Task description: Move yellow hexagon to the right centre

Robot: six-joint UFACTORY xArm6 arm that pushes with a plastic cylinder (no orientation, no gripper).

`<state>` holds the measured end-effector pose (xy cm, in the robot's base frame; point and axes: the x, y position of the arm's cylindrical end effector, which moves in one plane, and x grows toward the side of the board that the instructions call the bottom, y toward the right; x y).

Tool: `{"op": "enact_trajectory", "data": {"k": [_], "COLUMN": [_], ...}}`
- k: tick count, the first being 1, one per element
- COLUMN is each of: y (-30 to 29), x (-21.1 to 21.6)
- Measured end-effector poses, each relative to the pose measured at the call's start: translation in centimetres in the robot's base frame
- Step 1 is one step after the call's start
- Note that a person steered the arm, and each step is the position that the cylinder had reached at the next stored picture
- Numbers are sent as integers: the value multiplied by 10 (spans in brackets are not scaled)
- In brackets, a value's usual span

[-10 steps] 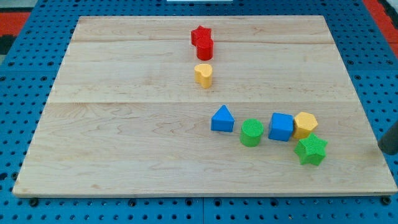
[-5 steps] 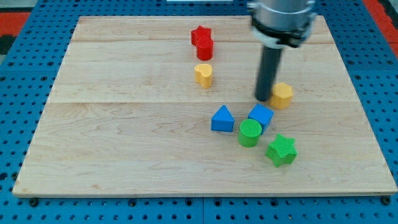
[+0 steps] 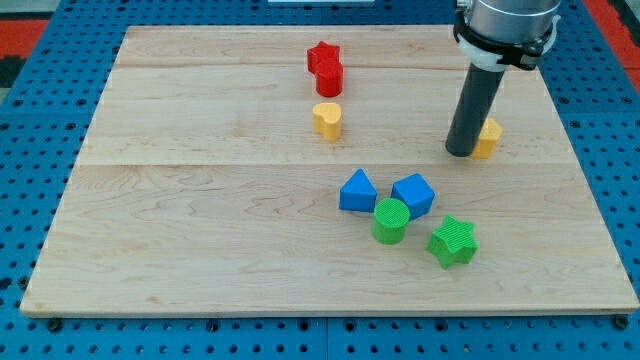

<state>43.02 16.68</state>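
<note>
On the wooden board (image 3: pixel 200 220), which fills most of the view, the arm's rod (image 3: pixel 477 105) descends from the view's top right and ends with my tip (image 3: pixel 461 153) against the left side of the yellow hexagon (image 3: pixel 488 137). The hexagon lies in the right part of the board, about mid-height and short of the right edge; the rod hides its left portion, so contact appears likely but the seam itself is not visible.

Lower down, a cluster sits well apart from my tip: blue triangle (image 3: pixel 357 191), blue cube (image 3: pixel 413 194), green cylinder (image 3: pixel 391 220) and green star (image 3: pixel 451 241). Toward the view's top centre are the red star (image 3: pixel 322 55) touching the red block (image 3: pixel 330 76) below it, and a yellow heart (image 3: pixel 327 119) just beneath those.

Risks, as judged: a push that is off the hexagon's centre could spin it and let it slip past my tip toward the view's top or bottom; too long a push could carry it to, or off, the right edge. The cluster seems safely clear of a rightward stroke.

The arm carries no claw, only the rod: nothing spreads, closes or pinches. It holds nothing and, at most, presses sideways on the hexagon.
</note>
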Motion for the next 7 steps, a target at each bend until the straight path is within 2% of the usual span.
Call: {"op": "enact_trajectory", "data": {"k": [1, 2, 3, 4, 5, 6, 7], "y": [1, 17, 18, 23, 40, 70, 115], "x": [37, 31, -18, -40, -12, -23, -78]}}
